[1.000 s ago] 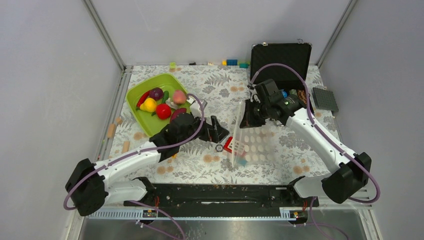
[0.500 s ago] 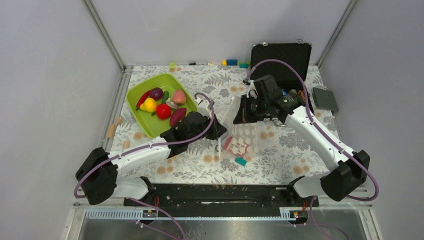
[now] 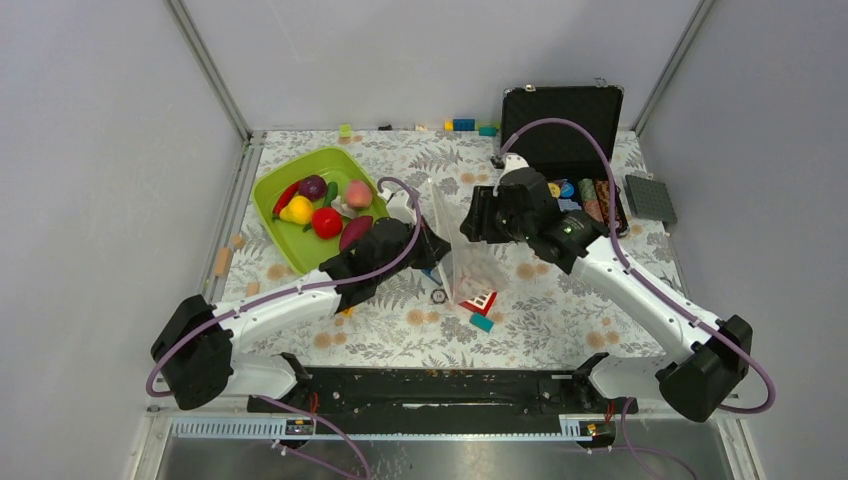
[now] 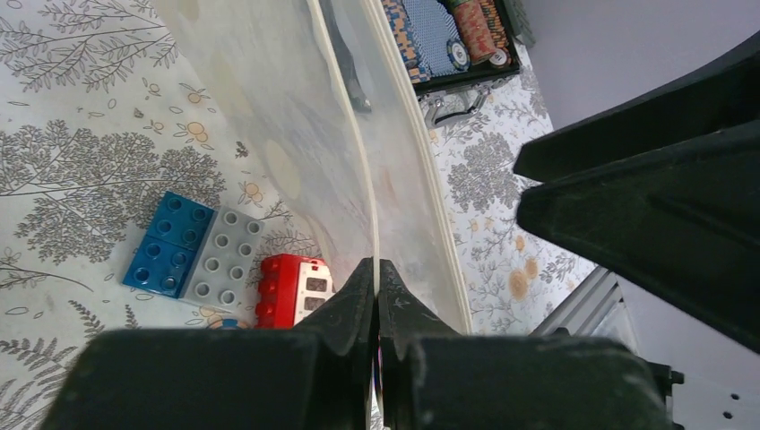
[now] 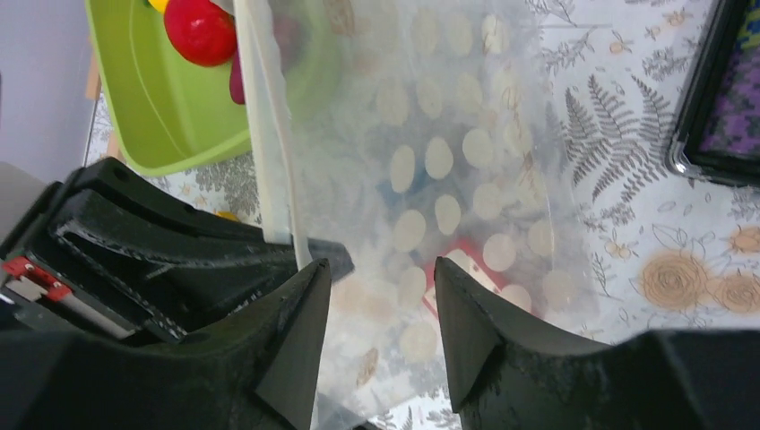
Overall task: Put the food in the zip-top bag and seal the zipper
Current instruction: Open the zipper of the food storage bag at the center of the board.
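Note:
The zip-top bag point(image 3: 458, 252) stands upright at mid-table, clear with white dots point(image 5: 448, 161). My left gripper point(image 3: 432, 250) is shut on the zipper strip point(image 4: 363, 179) at the bag's mouth, its jaws point(image 4: 375, 269) pinched together on the pale edge. Just right of the bag, my right gripper point(image 3: 468, 225) is open. Its jaws point(image 5: 381, 269) stand apart over the dotted face, beside the strip point(image 5: 269, 134). The food point(image 3: 318, 208) lies in the green tub point(image 3: 300, 248): a yellow lemon, purple onion, pink peach, red and dark red pieces.
A red block point(image 3: 478, 300) and a teal block point(image 3: 482, 322) lie by the bag's foot, with blue and grey blocks point(image 4: 193, 260) nearby. An open black case point(image 3: 560, 110) with poker chips sits at back right, beside a grey baseplate point(image 3: 650, 198). Small blocks point(image 3: 462, 125) line the back edge.
My left gripper closed on the bag's mouth strip. My right gripper opened and released the bag. The bag swung left and now stands closer to the tub.

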{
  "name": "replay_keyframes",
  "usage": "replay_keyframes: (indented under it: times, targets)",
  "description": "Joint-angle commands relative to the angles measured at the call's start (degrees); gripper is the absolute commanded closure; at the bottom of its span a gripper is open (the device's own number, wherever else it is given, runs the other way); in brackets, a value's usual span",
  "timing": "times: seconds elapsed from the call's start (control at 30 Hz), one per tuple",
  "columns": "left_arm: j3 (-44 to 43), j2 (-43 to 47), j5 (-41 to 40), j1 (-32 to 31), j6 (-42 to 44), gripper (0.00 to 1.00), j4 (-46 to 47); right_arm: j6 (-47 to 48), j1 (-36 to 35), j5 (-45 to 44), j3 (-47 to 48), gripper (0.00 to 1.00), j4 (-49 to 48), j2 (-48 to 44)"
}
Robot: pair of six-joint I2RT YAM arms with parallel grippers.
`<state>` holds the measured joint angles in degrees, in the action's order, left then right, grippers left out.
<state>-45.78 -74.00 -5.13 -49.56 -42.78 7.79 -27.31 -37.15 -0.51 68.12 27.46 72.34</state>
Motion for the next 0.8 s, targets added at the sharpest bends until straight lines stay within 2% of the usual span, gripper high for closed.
replay_keyframes:
  times: [0.0, 0.27, 0.77]
  targets:
    - [-1.86, 1.0, 1.56, -0.12, -2.83, 1.0, 4.87, -1.43, -3.47, -7.4, 1.06, 0.46, -7.01, 2.07]
    - [-1.34, 1.02, 2.63, -0.11, -3.53, 1.0, 5.96, -0.72, -7.28, -8.02, 0.64, 0.46, -8.57, 3.08]
    - [-1.31, 0.48, 2.71, -0.15, -3.03, 1.0, 5.6, -0.82, -9.06, -10.83, 0.35, 0.45, -8.92, 1.6]
